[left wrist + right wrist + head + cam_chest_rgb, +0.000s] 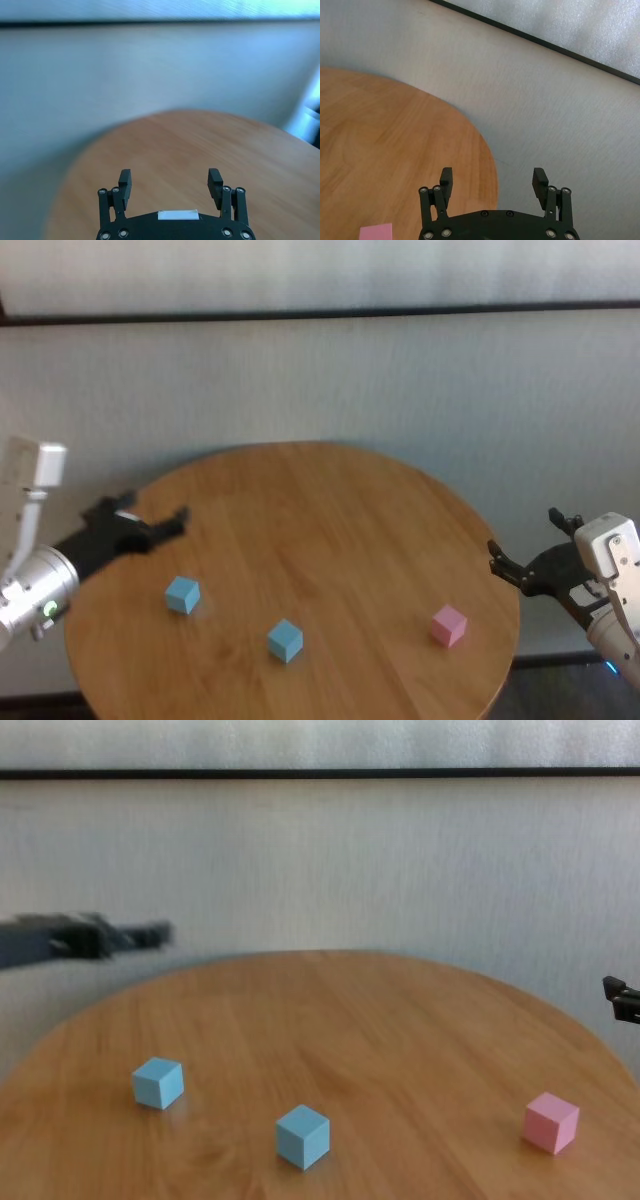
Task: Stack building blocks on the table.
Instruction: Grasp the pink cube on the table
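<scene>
Three blocks sit apart on the round wooden table (330, 510), none stacked and none touching another. Taking the middle blue block (285, 640) as the landmark, it stands near the middle of the table; the other blue block (182, 594) lies to its left and a little farther back, and the pink block (449, 625) lies well off to its right, near the table's right rim. The left gripper (155, 522) hangs over the table's left edge, behind and to the left of the landmark block and beyond the other blue block, well clear of both; its fingers (124, 181) stand wide apart with nothing between them, only bare tabletop ahead. The right gripper (530, 545) waits just off the table's right rim, farther right than the pink block and apart from it; its fingers (446, 179) are also spread wide and empty, and in the right wrist view a corner of the pink block shows on the wood near one of them.
</scene>
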Available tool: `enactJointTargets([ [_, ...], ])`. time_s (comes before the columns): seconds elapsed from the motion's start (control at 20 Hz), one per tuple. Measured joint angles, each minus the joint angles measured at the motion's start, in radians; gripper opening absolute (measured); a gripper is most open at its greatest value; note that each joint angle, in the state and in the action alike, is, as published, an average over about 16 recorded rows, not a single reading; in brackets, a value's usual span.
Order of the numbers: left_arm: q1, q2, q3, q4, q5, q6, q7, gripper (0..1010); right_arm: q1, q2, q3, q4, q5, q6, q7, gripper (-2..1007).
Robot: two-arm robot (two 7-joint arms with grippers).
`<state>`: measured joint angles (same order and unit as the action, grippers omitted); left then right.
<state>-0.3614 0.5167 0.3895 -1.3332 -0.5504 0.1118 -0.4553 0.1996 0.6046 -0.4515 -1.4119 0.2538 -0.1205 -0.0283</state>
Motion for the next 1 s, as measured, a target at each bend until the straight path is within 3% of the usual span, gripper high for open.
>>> enactJointTargets([
  [0.15,0.02,-0.011,-0.041,-0.013,-0.009,-0.008,0.076,999,-0.001,0.0,0.0,-0.001,0.002,0.002,0.003,1005],
  [0.3,0.03,-0.022,-0.067,-0.02,-0.009,-0.01,0.125,999,-0.005,0.0,0.004,-0.01,0.014,0.016,0.012,1005],
  [0.55,0.031,-0.026,-0.07,-0.021,-0.006,-0.009,0.125,999,-0.023,0.005,0.017,-0.036,0.056,0.078,0.047,1005],
  [1.0,0.024,-0.022,-0.055,-0.015,-0.004,-0.007,0.109,999,-0.06,0.015,0.039,-0.083,0.142,0.228,0.139,1004],
])
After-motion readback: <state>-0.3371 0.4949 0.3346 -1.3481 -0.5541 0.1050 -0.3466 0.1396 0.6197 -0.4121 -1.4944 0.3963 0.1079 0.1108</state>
